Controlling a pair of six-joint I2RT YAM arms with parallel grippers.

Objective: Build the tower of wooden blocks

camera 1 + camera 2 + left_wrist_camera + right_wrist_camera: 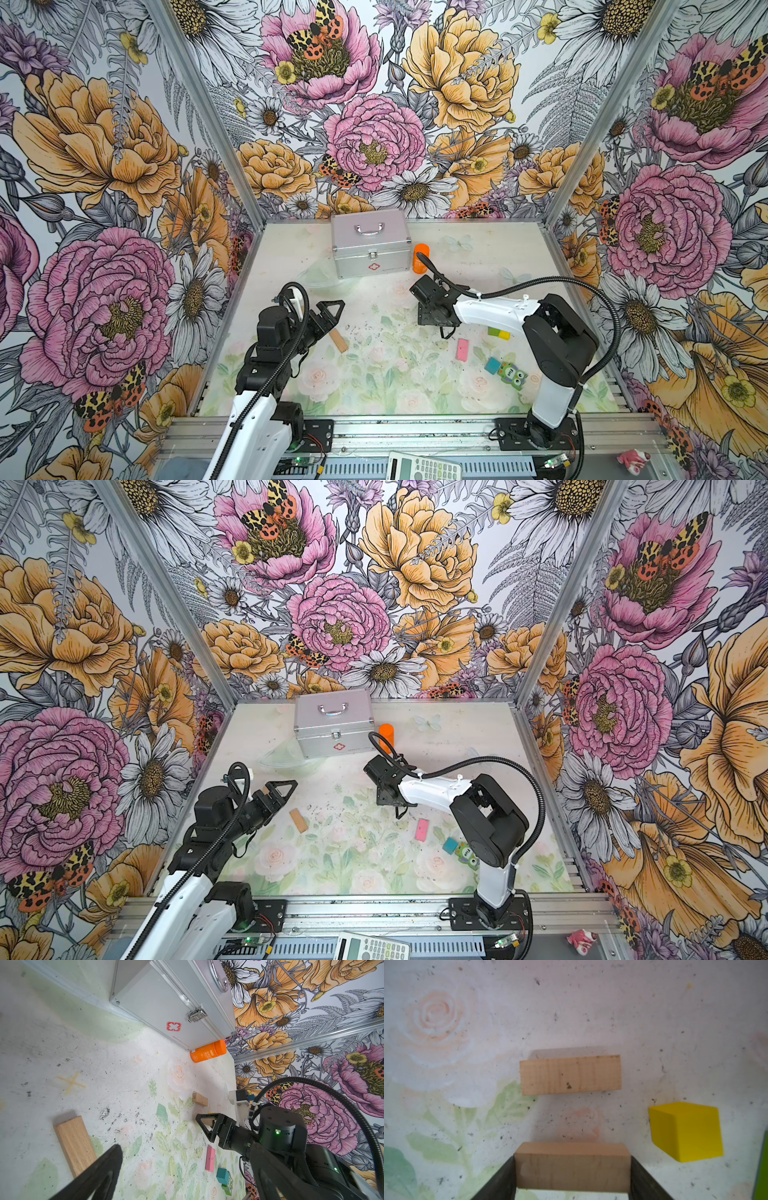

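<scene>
- Floral-print booth walls, pale rose-print table mat (374, 386). No tower yet: the wood blocks lie scattered or in hand.
- left gripper (332, 316): jaws spread wide, empty, hovering just beside the left tan plank (338, 341). That plank lies flat on the mat. In the left wrist view one finger overlaps one end of it, so it isn't between the jaws.
- Handling, my read: blocks are light, stiff, smooth wood. They won't crush but may twist or slip if pinched off-centre, so take them mid-length across two flat parallel faces.
- right gripper (572, 1160): clamped on the held tan plank (571, 1176), one finger on each of two opposite faces, centred.
- loose tan plank (570, 1075): flat on the mat just ahead of the held one, roughly parallel, not touching it. Can't tell whether the held one rests on the mat.
- yellow cube (686, 1131): beside both planks, clear of the fingers.
- Further right in both top views: pink plank (462, 349), then teal cube (493, 365) just beside the owl piece (512, 375), all well apart from either claw.
</scene>
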